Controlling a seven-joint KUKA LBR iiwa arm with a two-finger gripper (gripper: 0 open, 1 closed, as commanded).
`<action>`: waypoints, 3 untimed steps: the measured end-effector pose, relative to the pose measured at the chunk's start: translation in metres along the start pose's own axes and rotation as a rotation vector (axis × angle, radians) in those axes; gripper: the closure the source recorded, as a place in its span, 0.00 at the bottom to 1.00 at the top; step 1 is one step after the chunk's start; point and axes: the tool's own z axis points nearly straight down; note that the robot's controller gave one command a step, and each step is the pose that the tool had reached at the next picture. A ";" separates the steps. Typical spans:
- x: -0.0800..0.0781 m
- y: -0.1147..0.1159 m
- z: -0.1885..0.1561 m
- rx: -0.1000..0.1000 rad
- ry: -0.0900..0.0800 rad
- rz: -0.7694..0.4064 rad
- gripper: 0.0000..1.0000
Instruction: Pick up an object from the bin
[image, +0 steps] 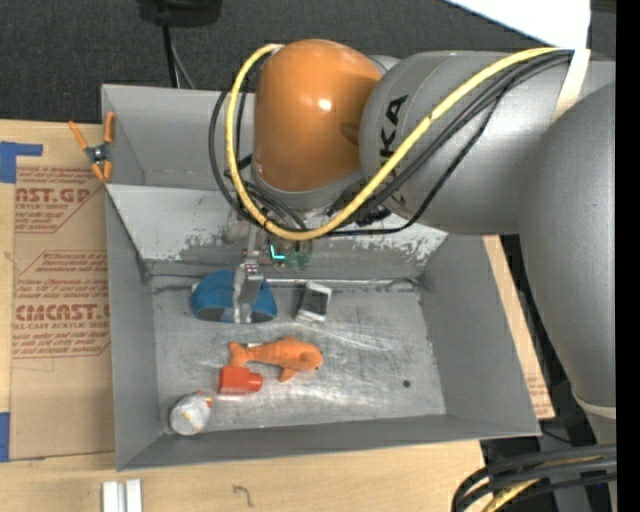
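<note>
Bin (380, 385): grey scuffed metal floor with sloped walls, your whole workspace.
Near left corner: a whitish round cap (190, 413), well apart from your target.
Next back: a small red block (240, 379) just beside an orange fish toy (282, 356).
Far side: a blue rounded lump (218, 298) at the back wall's foot, directly under the arm.
Jaws: you cannot tell whether they are spread or pressed together.
Handling: probably light, smooth and apt to slip; take it across its narrow middle.
Obstacle: a black-and-white square piece (313, 301) lies near its right side.
</note>
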 end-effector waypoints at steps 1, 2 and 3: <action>-0.002 -0.001 -0.005 -0.001 -0.008 0.002 0.00; 0.053 -0.035 0.114 0.001 -0.003 -0.252 1.00; 0.052 -0.034 0.113 0.000 -0.006 -0.252 1.00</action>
